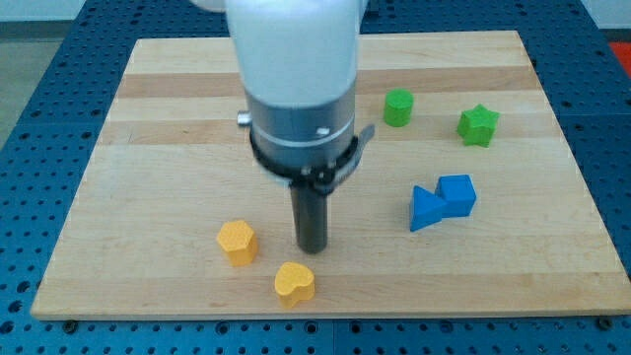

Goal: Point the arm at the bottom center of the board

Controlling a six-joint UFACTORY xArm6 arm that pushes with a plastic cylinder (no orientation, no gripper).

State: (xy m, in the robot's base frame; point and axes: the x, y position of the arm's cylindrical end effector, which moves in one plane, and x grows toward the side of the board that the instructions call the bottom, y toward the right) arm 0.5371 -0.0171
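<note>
Across the wooden worktop (148, 118), which fills most of the view and is the landmark for everything else, you see the arm's wide white and grey body (296, 89) standing over the middle, a little toward the view's left. From it the dark rod runs down to my tip (312, 250), which rests on the worktop's lower half, close to its centre line and a short way above its bottom edge. There are no fingers on this rig, only the plain rod, so nothing can be spread, pressed together or pinching. Next in size, the blue cube (457, 193) and the blue triangular block (425, 209) sit touching each other on the worktop's right half, at about mid-height. Above them, toward the worktop's top right, are the green star-shaped block (478, 125) and, to its left, the green cylinder-like block (398, 107), apart from each other. Smallest to mention are the two yellow pieces near the bottom edge: the yellow hexagon-like block (237, 241) just left of my tip, and the yellow heart-shaped block (295, 282) just below and slightly left of it, neither clearly touching the rod. The bottom centre of the worktop (325, 301) lies just beyond my tip, so you can judge the task nearly done, with only a small slide toward the bottom edge left.
</note>
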